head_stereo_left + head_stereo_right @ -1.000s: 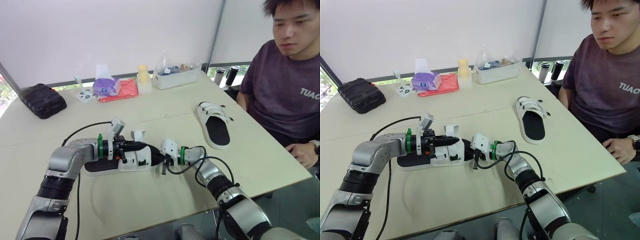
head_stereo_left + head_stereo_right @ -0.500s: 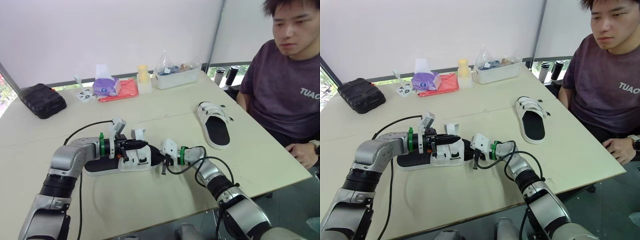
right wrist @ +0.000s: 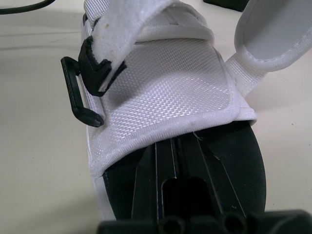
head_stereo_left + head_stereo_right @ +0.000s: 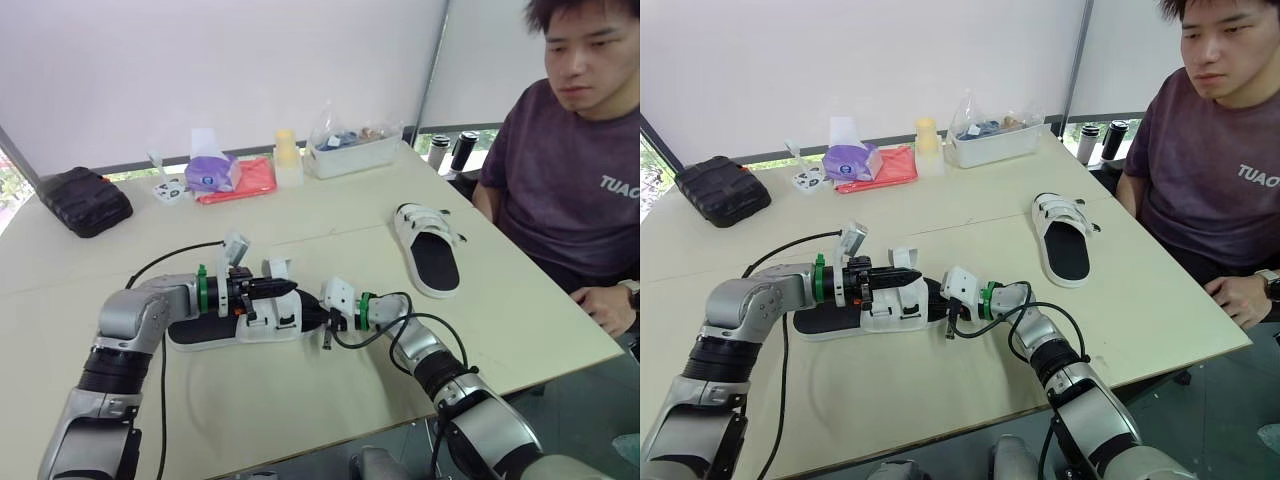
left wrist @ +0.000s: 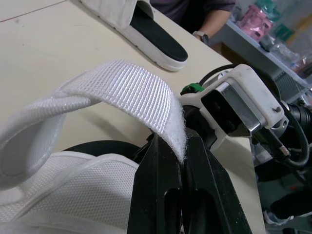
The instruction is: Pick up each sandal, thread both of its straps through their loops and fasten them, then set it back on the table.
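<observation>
Sitting near the top middle of the head view, on the pale table (image 4: 300, 410), a clear plastic box (image 4: 356, 154) holds some small things and a see-through bag; I cannot tell what the small things are. Left of the box are a small bottle with a yellow cap (image 4: 287, 158), a flat red pouch (image 4: 245, 180) and a purple tissue pack (image 4: 212, 172) with a white tissue sticking up. A black bag (image 4: 85, 200) lies at the upper left. Two dark flasks (image 4: 450, 150) stand at the table's far right corner, beside a person in a dark purple shirt (image 4: 570, 170).

The white sandal with a black sole (image 4: 240, 322) lies flat on the table in the lower middle, between the two claws. The left claw (image 5: 181, 158) comes in from the left, over the sandal. Its fingers are pressed together on the end of the white woven strap (image 5: 122, 92), which bends up in a curve. The right claw (image 3: 175, 144) comes in from the right, at the sandal's end. Its fingers are close together, lying on the black sole with their tips just under the edge of the white mesh flap (image 3: 165, 92). A black plastic loop (image 3: 80, 95) hangs at the side of that flap.

The other white sandal (image 4: 430, 250) lies flat at the middle right, well apart from both claws, its straps done up.
</observation>
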Motion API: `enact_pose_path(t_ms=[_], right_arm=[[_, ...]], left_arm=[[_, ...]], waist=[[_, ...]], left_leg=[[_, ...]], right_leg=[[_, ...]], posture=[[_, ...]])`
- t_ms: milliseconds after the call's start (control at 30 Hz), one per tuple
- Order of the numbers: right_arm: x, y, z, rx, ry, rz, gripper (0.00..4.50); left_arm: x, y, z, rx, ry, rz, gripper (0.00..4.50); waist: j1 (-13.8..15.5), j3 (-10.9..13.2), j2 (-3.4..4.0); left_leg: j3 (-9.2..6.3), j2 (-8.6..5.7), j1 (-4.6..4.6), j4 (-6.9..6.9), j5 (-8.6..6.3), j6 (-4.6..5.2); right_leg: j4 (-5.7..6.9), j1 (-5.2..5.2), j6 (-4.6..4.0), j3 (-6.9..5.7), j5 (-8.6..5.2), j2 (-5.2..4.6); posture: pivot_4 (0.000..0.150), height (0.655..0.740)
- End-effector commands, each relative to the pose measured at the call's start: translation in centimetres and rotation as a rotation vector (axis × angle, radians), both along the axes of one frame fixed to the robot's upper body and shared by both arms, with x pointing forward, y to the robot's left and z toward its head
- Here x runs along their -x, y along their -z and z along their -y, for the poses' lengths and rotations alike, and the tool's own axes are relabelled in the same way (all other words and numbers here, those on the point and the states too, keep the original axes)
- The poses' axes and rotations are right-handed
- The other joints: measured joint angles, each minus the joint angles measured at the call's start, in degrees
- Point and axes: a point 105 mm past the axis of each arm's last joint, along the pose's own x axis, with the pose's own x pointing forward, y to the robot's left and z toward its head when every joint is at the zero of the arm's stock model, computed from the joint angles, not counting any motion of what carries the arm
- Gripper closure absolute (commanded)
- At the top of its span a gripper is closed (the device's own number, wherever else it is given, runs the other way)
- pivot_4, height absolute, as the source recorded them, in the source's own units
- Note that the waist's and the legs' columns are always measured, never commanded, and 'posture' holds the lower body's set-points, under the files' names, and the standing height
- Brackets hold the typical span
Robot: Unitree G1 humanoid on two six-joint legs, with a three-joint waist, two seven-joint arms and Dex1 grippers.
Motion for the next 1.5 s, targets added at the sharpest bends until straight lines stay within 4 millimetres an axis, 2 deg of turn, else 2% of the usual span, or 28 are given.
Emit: enact_pose_path(t_ms=[33,367,467,667,767,967,1167,1333,1500], right_arm=[[2.7,7.9,2.4,0.236,0.045,-0.223,4.5],[2.7,7.9,2.4,0.236,0.045,-0.221,4.5],[2.7,7.9,2.4,0.236,0.046,-0.222,4.5],[2.7,7.9,2.4,0.234,0.047,-0.221,4.5],[2.7,7.9,2.4,0.234,0.047,-0.221,4.5],[2.8,7.9,2.3,0.235,0.045,-0.221,4.5],[2.8,7.9,2.3,0.236,0.04,-0.222,4.5],[2.8,7.9,2.3,0.235,0.04,-0.22,4.5],[2.8,7.9,2.3,0.234,0.042,-0.22,4.5]], left_arm=[[0.2,-0.2,-0.2,-0.043,0.012,0.053,4.49],[0.5,0.8,0.0,-0.101,0.038,0.073,4.49],[0.6,0.3,0.5,-0.082,0.049,0.085,4.49],[1.0,1.0,0.7,-0.15,0.091,0.125,4.49],[1.5,0.5,0.9,-0.131,0.128,0.126,4.49],[1.9,1.4,0.0,-0.242,0.174,0.167,4.49],[0.1,2.0,-1.0,-0.376,0.125,0.309,4.49],[0.6,2.1,-0.7,-0.358,0.163,0.281,4.49],[0.6,0.5,0.2,-0.24,0.135,0.228,4.49]], waist=[[0.01,0.0,0.0],[0.01,-0.01,-0.01],[0.01,-0.01,-0.01],[0.01,-0.01,0.0],[-0.01,-0.01,0.0],[0.0,-0.01,0.03],[0.02,-0.02,0.03],[0.04,0.0,0.01],[0.04,0.01,0.0]], left_leg=[[0.0,0.0,0.0,-0.01,0.0,0.0],[-0.01,0.0,-0.04,-0.03,0.0,0.0],[-0.01,0.0,-0.05,-0.03,0.0,0.0],[-0.01,0.0,-0.06,-0.04,0.0,0.0],[-0.01,0.0,-0.07,-0.05,0.0,0.0],[-0.02,0.0,-0.05,-0.12,0.0,0.0],[-0.02,0.0,-0.02,-0.2,0.0,0.0],[-0.09,0.01,-0.05,-0.27,0.01,0.01],[-0.09,0.01,-0.05,-0.28,0.01,0.02]], right_leg=[[0.0,-0.01,0.0,0.0,0.0,0.0],[0.0,-0.06,0.0,0.01,0.0,0.01],[0.0,-0.07,0.0,0.01,0.0,0.01],[0.0,-0.08,-0.01,0.01,0.0,0.01],[0.0,-0.1,-0.01,0.01,-0.01,0.01],[0.0,-0.15,-0.02,0.02,-0.01,0.02],[0.0,-0.18,-0.06,0.04,-0.03,0.02],[-0.01,-0.28,-0.06,0.01,-0.03,0.04],[-0.01,-0.28,-0.05,0.0,-0.03,0.05]], posture=[[0.15,0.74],[0.15,0.74],[0.15,0.74],[0.15,0.74],[0.15,0.74],[0.15,0.74],[0.15,0.74],[0.15,0.74],[0.15,0.74]])
